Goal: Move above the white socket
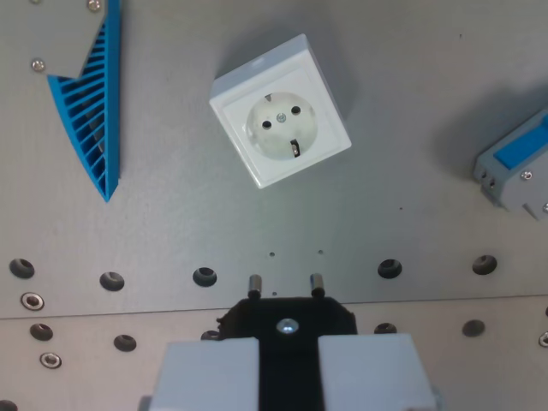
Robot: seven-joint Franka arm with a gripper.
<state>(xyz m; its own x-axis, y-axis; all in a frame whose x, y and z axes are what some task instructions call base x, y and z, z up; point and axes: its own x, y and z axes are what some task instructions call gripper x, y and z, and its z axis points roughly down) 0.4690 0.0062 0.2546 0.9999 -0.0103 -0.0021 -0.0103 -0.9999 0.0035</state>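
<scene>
White socket (281, 122) sits rotated on the grey plate (360, 214), upper centre of the wrist view. Gripper (289, 368) is below it in frame, well apart, jaws pinching a black plug (288, 321) with two pins pointing toward the socket. Blue ribbed part (92, 111) lies left of the socket, grey-blue connector (518, 167) right. Row of holes (205, 276) runs between socket and plug.

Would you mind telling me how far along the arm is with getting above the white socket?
Done: the end effector is shut on a black plug, pins pointing toward the socket. In hand: the white socket is in view on the grey plate, rotated at an angle. Left: it sits well toward the top of the wrist view, away from the plug pins, so the arm probably must travel further to be above it.
</scene>
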